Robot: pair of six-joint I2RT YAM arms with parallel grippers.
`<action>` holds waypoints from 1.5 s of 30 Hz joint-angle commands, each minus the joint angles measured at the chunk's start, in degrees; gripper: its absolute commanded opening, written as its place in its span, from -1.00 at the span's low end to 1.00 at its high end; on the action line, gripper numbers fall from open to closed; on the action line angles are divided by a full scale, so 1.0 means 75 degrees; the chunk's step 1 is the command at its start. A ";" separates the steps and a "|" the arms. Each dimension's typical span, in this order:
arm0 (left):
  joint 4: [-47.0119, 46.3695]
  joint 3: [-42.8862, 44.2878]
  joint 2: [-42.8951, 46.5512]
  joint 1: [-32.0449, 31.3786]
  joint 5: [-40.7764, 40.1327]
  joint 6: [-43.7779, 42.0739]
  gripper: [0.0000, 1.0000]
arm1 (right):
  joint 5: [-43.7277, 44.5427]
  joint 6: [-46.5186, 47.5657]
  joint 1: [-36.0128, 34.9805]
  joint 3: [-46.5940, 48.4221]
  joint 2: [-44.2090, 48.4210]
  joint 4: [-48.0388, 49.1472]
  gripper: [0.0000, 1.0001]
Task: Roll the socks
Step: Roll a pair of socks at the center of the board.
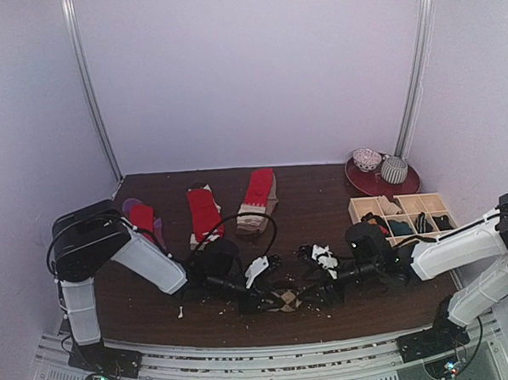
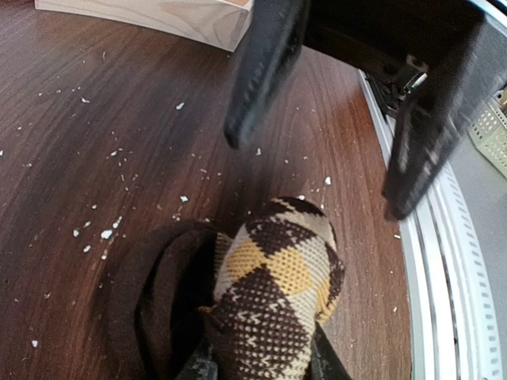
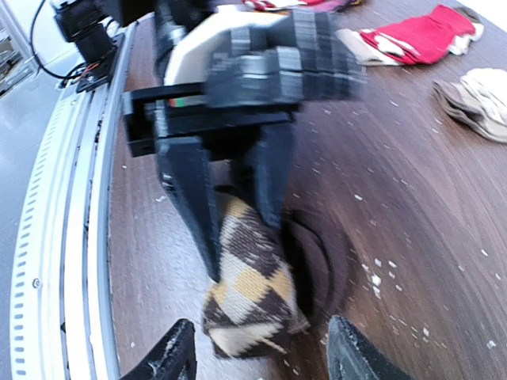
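Brown-and-beige argyle sock (image 3: 249, 293) sits bunched up close to the front edge of the table (image 2: 119, 103), between the two arms. Its patterned end stands up, and a dark brown fold (image 2: 158, 309) of it lies on the wood just beside. The left gripper (image 3: 242, 245) comes down on it from above, its black fingers (image 3: 194, 206) pressed against either side of the bundle and pinching the fabric. The right gripper (image 2: 317, 176) faces it from the opposite side and is spread wide. Both of its fingers are clear of the sock, and in the right wrist view its two tips flank the sock's lower end without meeting it.

White specks (image 2: 105, 234) are scattered over the dark wood around the bundle, and a white rail (image 2: 451, 301) runs along the near edge.

Farther back, three more socks lie flat in a row, each apart from its neighbour. The red-and-purple sock (image 1: 142, 217) is at the left, the red sock with a white cuff (image 1: 204, 211) is in the middle, and the red sock with a tan cuff (image 1: 258, 190) is to the right.

Beside the right arm stands a pale wooden grid tray (image 1: 400, 215). Its compartments hold dark and pale bundles, possibly rolled socks, though they are too small to tell. Behind it is a dark red plate (image 1: 377, 186) carrying two small patterned bowls (image 1: 367, 158).
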State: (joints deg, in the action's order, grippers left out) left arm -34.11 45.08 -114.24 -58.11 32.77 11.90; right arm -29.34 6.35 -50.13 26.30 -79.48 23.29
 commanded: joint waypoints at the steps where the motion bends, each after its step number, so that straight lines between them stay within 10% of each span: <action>1: 0.3032 -0.0436 -0.0928 0.0013 -0.0588 0.0242 -1.00 | 0.0015 0.0150 -0.0302 0.0014 -0.0401 0.0792 0.15; 12: 0.3187 -0.0285 -0.1035 0.0037 -0.0582 0.0163 -1.00 | -0.0035 -0.0506 -0.0394 0.0081 -0.1402 0.1249 0.09; 18: 0.3229 -0.0120 -0.1111 0.0037 -0.0554 0.0084 -1.00 | -0.0116 -0.1104 -0.0380 0.0307 -0.1891 0.1186 -0.32; 25: 0.2286 -0.0559 0.0146 0.0048 -0.1330 -0.0514 -0.07 | -0.0519 -0.2123 -0.0039 0.0359 -0.2146 0.0669 -0.45; 27: 0.2000 -0.0722 0.0747 0.0048 -0.2046 -0.0784 0.92 | -0.0753 -0.2311 0.0119 0.0511 -0.2293 0.0182 -0.45; 38: -0.2410 -0.2842 0.3550 0.0007 -0.4497 -0.2645 0.97 | -0.1173 -0.2300 0.0540 0.1531 -0.2948 -0.2494 -0.44; 45: -0.1920 -0.1935 0.3036 0.0048 -0.1548 -0.3238 0.97 | -0.1047 -0.1713 0.0601 0.2264 -0.3202 -0.3593 -0.44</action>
State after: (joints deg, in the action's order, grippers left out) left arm -48.21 25.02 -88.53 -58.00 7.18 -6.72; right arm -41.67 -9.32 -46.24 42.30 -99.74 9.87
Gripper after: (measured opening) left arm 0.983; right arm 0.281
